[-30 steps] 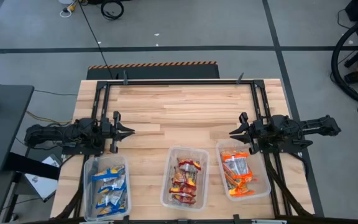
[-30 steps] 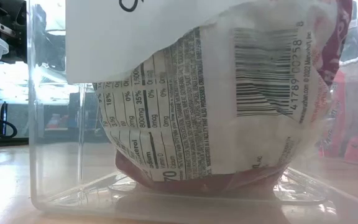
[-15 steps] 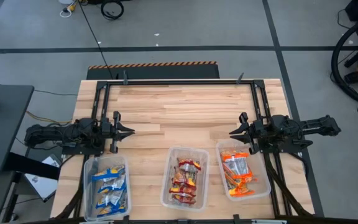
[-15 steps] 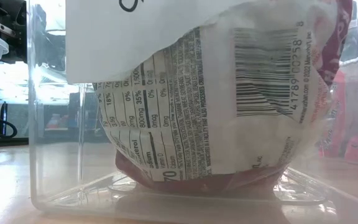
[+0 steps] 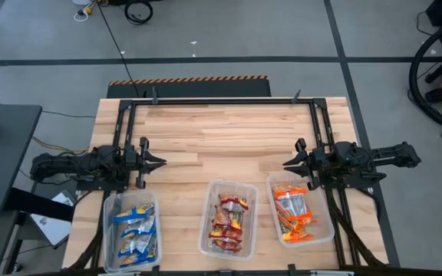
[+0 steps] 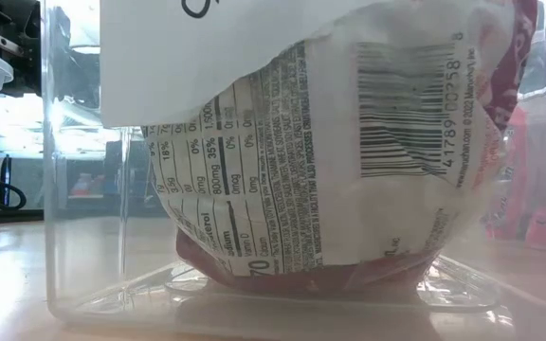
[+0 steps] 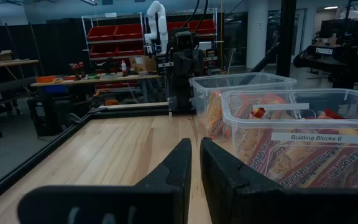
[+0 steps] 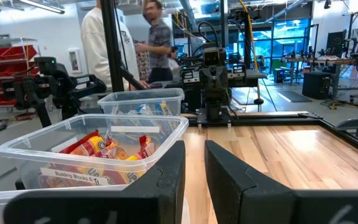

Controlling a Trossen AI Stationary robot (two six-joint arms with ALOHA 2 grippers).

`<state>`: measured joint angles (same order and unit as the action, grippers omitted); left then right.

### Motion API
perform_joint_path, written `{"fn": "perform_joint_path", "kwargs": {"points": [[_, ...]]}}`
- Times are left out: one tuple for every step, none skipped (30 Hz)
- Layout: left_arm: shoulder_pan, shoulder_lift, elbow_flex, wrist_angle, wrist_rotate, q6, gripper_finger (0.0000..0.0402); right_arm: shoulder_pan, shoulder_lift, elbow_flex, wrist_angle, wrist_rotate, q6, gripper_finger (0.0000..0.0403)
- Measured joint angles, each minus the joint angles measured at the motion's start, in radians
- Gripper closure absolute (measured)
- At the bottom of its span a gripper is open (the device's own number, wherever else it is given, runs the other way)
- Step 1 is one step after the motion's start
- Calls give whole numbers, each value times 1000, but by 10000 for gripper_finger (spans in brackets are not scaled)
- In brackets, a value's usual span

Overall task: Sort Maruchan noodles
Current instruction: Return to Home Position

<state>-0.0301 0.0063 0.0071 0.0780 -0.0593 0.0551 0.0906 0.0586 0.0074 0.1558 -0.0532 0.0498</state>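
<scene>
All the Maruchan packets lie in three clear bins along the table's near edge. The blue-and-white packets (image 5: 133, 228) are in the left bin, the dark red ones (image 5: 229, 221) in the middle bin, and the orange ones (image 5: 293, 211) in the right bin. In the low view one dark red packet (image 6: 330, 161) fills the picture, its white label side against the bin wall. My left gripper (image 5: 162, 162) hovers shut at the table's left side, beyond the left bin. My right gripper (image 5: 285, 163) hovers slightly open at the right side, beyond the right bin. Neither holds anything.
A black frame (image 5: 221, 100) runs along the table's far edge and down both sides. Bare wood (image 5: 221, 146) lies between the two grippers and beyond the bins. Two people (image 8: 126, 43) stand in the room behind the table's left side.
</scene>
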Motion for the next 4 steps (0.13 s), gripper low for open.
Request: {"fn": "perform_joint_path", "kwargs": {"points": [[0, 0, 0, 0, 0, 0, 361, 0, 0, 0, 0, 0, 0, 336], [0, 0, 0, 0, 0, 0, 361, 0, 0, 0, 0, 0, 0, 336], [0, 0, 0, 0, 0, 0, 361, 0, 0, 0, 0, 0, 0, 336], [0, 0, 0, 0, 0, 0, 361, 0, 0, 0, 0, 0, 0, 336]]}}
